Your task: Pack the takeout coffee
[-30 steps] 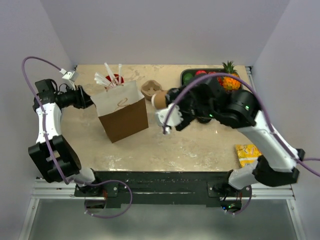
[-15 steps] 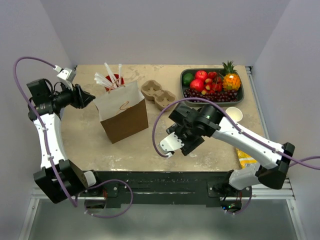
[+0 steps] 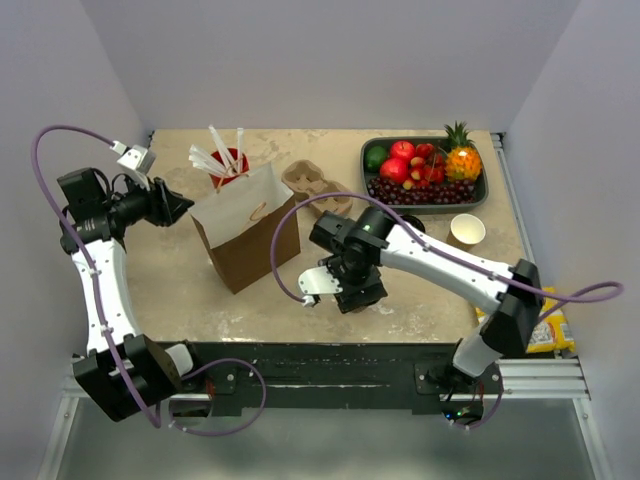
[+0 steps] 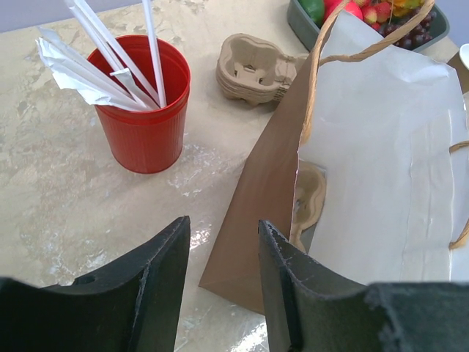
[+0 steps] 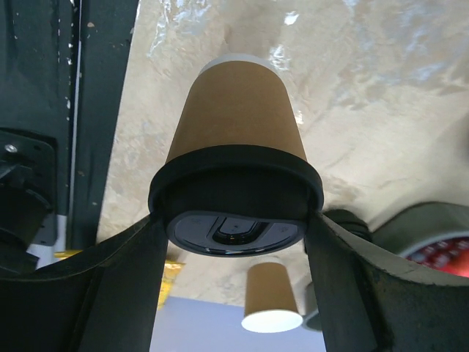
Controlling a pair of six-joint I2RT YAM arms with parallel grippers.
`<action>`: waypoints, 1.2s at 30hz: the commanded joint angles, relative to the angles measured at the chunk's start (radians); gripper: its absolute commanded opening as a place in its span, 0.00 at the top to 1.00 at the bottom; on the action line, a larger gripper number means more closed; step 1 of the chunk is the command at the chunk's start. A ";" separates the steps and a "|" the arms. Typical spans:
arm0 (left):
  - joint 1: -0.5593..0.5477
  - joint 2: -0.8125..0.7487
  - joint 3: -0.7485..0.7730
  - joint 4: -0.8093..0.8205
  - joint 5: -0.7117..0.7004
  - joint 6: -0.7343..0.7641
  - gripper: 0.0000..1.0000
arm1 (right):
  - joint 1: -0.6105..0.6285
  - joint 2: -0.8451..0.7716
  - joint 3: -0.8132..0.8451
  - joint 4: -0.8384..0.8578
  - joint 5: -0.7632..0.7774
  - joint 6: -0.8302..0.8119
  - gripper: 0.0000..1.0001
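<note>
The takeout coffee (image 5: 234,125), a tan paper cup capped with its round black lid, is pinched at the lid by the right gripper (image 5: 236,220), held off the table (image 5: 352,110) near the middle of its front edge.

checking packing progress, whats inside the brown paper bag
Through the open mouth of the paper bag a tan pulp cup carrier shows against the white lining. The deeper interior is hidden by the bag's wall. The takeout coffee is outside it, in the right tool.

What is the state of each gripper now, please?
Left gripper: open, holding nothing.
Right gripper: closed on the takeout coffee.
</note>
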 commanded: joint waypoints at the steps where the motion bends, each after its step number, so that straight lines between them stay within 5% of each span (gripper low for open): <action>1: 0.006 -0.031 -0.005 0.015 0.004 0.000 0.53 | -0.002 0.087 0.041 -0.059 -0.028 0.123 0.82; 9: 0.006 -0.025 -0.005 0.052 -0.042 -0.031 0.53 | -0.003 0.169 0.086 -0.032 -0.079 0.194 0.75; 17: 0.006 -0.010 -0.010 0.066 -0.033 -0.048 0.52 | -0.002 0.170 0.050 0.062 -0.085 0.258 0.57; 26: 0.006 -0.005 -0.005 0.058 -0.033 -0.049 0.52 | -0.008 0.121 0.001 0.197 -0.140 0.309 0.35; 27: 0.006 -0.004 -0.005 0.057 -0.031 -0.049 0.52 | -0.012 0.109 -0.018 0.212 -0.169 0.307 0.23; 29: 0.006 0.002 -0.002 0.053 -0.028 -0.055 0.52 | -0.023 0.071 -0.039 0.264 -0.188 0.309 0.22; 30: 0.006 0.003 0.000 0.053 -0.027 -0.059 0.52 | -0.028 0.058 -0.052 0.278 -0.201 0.309 0.10; 33: 0.006 0.007 -0.002 0.055 -0.021 -0.068 0.52 | -0.043 0.031 -0.083 0.333 -0.226 0.311 0.01; 36: 0.008 0.015 0.001 0.058 -0.019 -0.077 0.52 | -0.045 0.020 -0.098 0.376 -0.215 0.315 0.01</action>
